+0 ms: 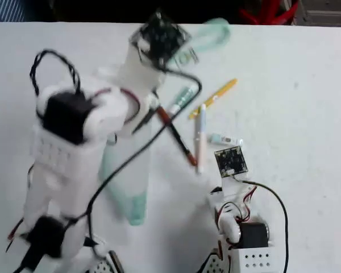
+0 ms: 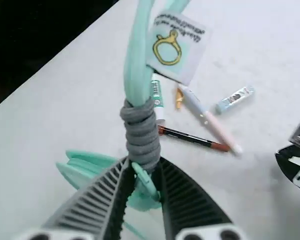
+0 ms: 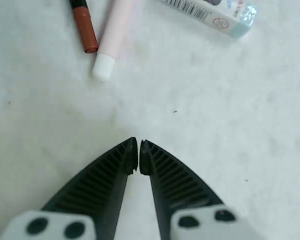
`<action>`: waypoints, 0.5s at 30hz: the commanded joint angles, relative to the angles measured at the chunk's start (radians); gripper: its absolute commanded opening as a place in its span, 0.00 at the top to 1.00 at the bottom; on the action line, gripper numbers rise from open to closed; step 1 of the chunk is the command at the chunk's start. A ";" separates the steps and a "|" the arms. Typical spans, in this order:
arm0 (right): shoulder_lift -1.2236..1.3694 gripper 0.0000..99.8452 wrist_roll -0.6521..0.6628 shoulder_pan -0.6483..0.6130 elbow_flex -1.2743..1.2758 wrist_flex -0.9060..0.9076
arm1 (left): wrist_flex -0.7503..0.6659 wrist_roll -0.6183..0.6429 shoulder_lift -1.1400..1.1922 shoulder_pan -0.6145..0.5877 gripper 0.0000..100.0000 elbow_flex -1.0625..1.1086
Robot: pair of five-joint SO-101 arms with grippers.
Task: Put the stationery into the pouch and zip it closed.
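- Left gripper (image 2: pixel 142 169) is clamped shut on the mint-green pouch (image 1: pixel 128 185), its ribbed fingers (image 2: pixel 182 197) pinching the spot where a grey cord wrap (image 2: pixel 140 129) binds the pouch's strap (image 2: pixel 137 60).
- The pouch's body stretches across the white table (image 1: pixel 298 85) beneath the left arm; whether it rests on the surface or hangs just above it cannot be told.
- A white tag (image 2: pixel 176 46) printed with a yellow ring hangs from the strap, beyond the cord wrap.
- All the stationery lies outside the pouch, on its right-arm side.
- A brown pencil (image 1: pixel 176 135) lies nearest the pouch, with a pale pink pen (image 1: pixel 200 136) just past it; their ends lie close together.
- A green-capped tube (image 1: pixel 182 98) sits beside the pouch's strap, and a yellow pen (image 1: pixel 214 97) lies just beyond the tube.
- A small pale-blue stick (image 1: pixel 224 139) lies farthest from the pouch, past the pink pen.
- Right gripper (image 3: pixel 139 151) is pressed closed on nothing, over bare table near the pencil and pink pen ends, well apart from the pouch.
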 commanded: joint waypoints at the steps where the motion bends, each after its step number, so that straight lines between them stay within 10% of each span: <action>1: -0.005 0.98 -0.003 0.008 0.009 0.002 | 0.006 0.000 -0.231 0.085 0.98 0.192; 15: -0.007 0.98 0.077 0.025 -0.006 -0.182 | 0.006 -0.181 -0.812 0.091 0.98 0.761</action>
